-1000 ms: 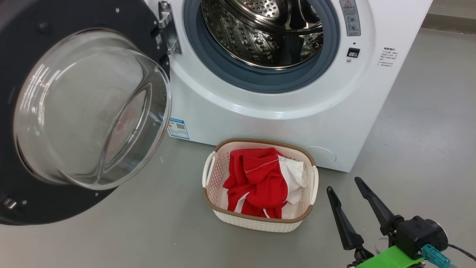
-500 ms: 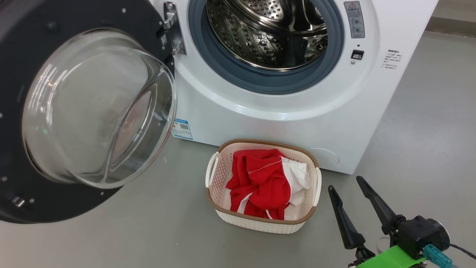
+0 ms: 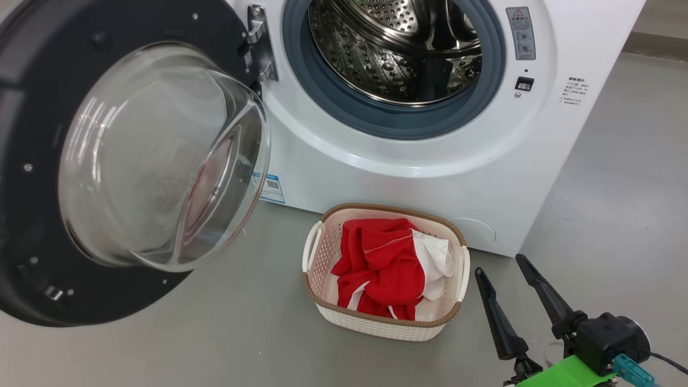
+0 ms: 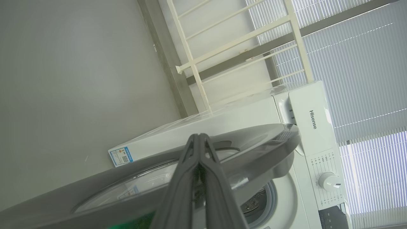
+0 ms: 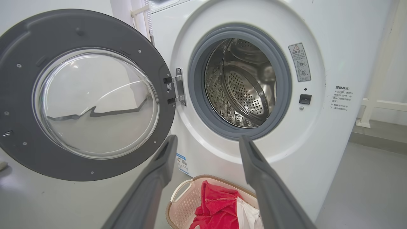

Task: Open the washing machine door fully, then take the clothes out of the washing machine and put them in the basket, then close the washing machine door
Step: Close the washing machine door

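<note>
The washing machine (image 3: 408, 161) stands with its steel drum (image 3: 398, 48) bare. Its door (image 3: 156, 156), a black ring around a clear glass bowl, hangs open at the left. On the floor before the machine sits the cream basket (image 3: 387, 208) holding the red and white clothes (image 3: 392, 263). My right gripper (image 3: 499, 265) is open to the basket's right, holding nothing. In the right wrist view the door (image 5: 95, 105), drum (image 5: 244, 89) and clothes (image 5: 216, 210) show beyond the spread gripper (image 5: 208, 137). My left gripper (image 4: 198, 136) is shut, its tips by the door's outer face (image 4: 260, 143).
Grey floor (image 3: 618, 188) stretches to the machine's right and in front of the basket. A white railed rack (image 4: 190, 66) and window blinds (image 4: 365, 63) stand behind the machine. The control dial (image 4: 327, 181) sits on the machine's top panel. A white frame post (image 5: 369, 111) stands at the right.
The head view has shifted, so everything sits further right and lower. The door appears swung slightly toward the drum opening. The right gripper stays open in place.
</note>
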You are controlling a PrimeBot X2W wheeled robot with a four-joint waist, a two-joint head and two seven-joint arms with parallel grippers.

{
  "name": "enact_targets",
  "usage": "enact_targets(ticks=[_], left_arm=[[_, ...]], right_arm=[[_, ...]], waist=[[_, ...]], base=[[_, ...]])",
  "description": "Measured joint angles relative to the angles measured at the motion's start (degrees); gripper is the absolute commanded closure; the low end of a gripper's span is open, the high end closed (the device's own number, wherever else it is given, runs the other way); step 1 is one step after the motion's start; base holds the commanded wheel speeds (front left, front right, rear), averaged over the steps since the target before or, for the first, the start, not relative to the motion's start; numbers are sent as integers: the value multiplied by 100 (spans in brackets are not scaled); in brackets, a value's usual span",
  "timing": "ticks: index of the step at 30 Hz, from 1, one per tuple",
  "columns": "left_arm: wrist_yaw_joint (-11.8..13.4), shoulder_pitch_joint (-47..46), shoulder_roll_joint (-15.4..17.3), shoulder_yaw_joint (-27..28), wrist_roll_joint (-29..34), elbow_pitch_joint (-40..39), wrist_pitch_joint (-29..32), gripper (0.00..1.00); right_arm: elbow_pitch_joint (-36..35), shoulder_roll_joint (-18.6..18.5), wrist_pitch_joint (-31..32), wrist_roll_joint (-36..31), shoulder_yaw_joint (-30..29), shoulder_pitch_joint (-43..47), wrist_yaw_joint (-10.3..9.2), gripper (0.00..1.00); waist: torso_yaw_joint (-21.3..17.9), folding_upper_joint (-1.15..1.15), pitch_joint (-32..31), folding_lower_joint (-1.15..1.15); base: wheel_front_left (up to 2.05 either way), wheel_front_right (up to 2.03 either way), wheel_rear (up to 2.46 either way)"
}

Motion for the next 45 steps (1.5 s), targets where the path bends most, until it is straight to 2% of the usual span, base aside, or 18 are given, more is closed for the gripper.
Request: enact_targets(ticks=[11, 23, 37, 45], left_arm=[[-38, 311, -453, -79, -174, -566, 368, 100], [31, 709, -996, -210, -334, -1412, 713, 100], [341, 1176, -1692, -485, -474, -2608, 950, 100], [471, 1405, -1871, -657, -609, -3061, 998, 100]], right_arm=[[67, 0, -59, 41, 9, 1, 0, 0], [108, 1, -127, 140, 10, 4, 0, 0], [131, 1, -151, 141, 8, 3, 0, 0], [160, 0, -183, 142, 12, -8, 0, 0]], waist=[[41, 0, -77, 0], [9, 0, -85, 0], [-12, 0, 3, 0], [-88, 0, 42, 0]], base=[[0, 0, 0], [0, 0, 0], [0, 0, 0], [0, 0, 0]])
